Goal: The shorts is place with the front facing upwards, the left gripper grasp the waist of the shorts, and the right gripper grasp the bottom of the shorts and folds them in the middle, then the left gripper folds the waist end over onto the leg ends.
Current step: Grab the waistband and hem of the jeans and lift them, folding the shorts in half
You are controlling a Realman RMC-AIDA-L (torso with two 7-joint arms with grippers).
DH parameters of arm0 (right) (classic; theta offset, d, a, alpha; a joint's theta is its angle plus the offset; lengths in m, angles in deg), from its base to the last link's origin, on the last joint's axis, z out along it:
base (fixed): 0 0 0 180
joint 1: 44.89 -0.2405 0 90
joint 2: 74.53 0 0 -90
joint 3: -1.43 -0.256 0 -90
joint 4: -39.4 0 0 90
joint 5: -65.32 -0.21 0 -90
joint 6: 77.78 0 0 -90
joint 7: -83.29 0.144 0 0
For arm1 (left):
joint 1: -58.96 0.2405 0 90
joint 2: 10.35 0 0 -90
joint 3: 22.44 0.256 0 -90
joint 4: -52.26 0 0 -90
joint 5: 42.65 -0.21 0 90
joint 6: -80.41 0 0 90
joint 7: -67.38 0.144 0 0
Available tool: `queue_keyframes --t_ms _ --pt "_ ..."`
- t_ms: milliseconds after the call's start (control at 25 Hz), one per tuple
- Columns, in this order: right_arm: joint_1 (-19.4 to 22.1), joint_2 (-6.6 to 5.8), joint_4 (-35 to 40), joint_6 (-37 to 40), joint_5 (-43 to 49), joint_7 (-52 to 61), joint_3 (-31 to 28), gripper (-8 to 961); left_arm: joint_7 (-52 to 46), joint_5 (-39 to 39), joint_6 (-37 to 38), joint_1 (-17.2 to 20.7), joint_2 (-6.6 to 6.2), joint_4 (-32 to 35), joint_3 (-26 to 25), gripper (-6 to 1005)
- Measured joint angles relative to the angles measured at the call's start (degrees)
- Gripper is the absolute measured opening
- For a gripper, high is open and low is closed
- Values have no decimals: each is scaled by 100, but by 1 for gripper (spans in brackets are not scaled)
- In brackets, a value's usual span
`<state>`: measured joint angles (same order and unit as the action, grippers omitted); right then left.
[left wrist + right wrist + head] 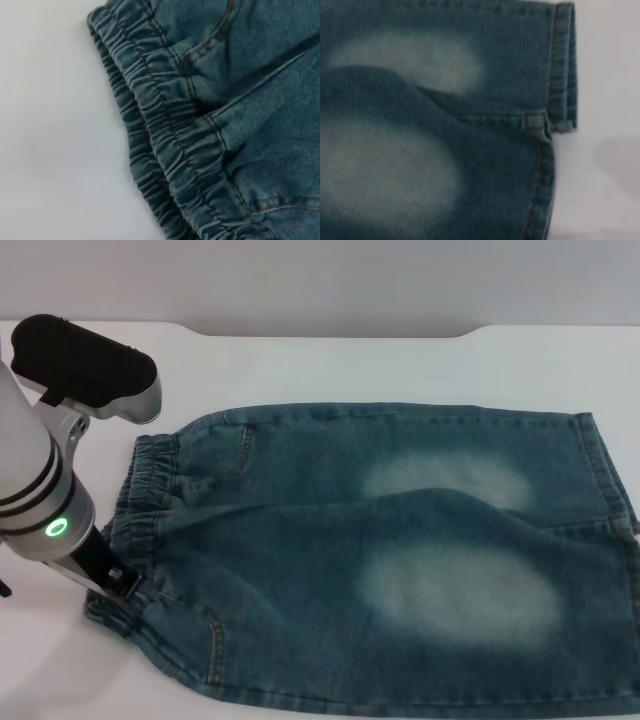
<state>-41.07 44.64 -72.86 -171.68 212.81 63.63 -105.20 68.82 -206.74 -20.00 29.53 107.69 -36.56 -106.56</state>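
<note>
Table (330, 370): white top, bearing the shorts; a grey strip runs along its far edge in the head view.
Shorts (400, 560): blue denim, spread flat across the table's middle and right, waist toward the robot's left, legs toward its right. The near leg lies partly over the far one along a diagonal fold. Each thigh has a pale faded patch.
Waist (145, 495): puckered elastic band at the left edge of the cloth, seen close in the left wrist view (170, 140), with orange stitching and a curved pocket seam just beside it. Bare table lies on its outer side.
Hems (605, 475): straight stitched edges at the right end; the right wrist view shows one hem (563, 65) lying flat, the second leg's edge overlapping just under it.
Left gripper (118, 588): black claw down at the near corner of the waist, touching the band. Its arm carries a green ring light and a black-topped grey box. Cannot tell how far its fingers are spread or whether they hold the cloth.
Right gripper: not seen in any view; its wrist camera looks down on the hem end.
</note>
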Motion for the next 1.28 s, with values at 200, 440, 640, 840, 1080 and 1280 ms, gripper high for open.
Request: queue_keyframes --t_ms 200,440,640,840,1080,1280 --pt "34 1 362 270 -1 0 262 642 4 -1 10 -46 1 9 11 32" --pt "27 5 525 461 -117 0 448 643 6 -1 16 -53 8 34 31 32" --pt "1 13 709 509 -182 -1 496 643 6 0 21 -63 9 58 41 32" --pt "26 10 739 488 -228 0 540 642 8 0 25 -124 9 115 45 32" --pt "45 -4 719 450 -198 50 532 642 30 8 41 -189 9 232 45 32" --pt "15 -20 700 421 -176 64 417 642 64 12 41 -215 9 285 45 32"
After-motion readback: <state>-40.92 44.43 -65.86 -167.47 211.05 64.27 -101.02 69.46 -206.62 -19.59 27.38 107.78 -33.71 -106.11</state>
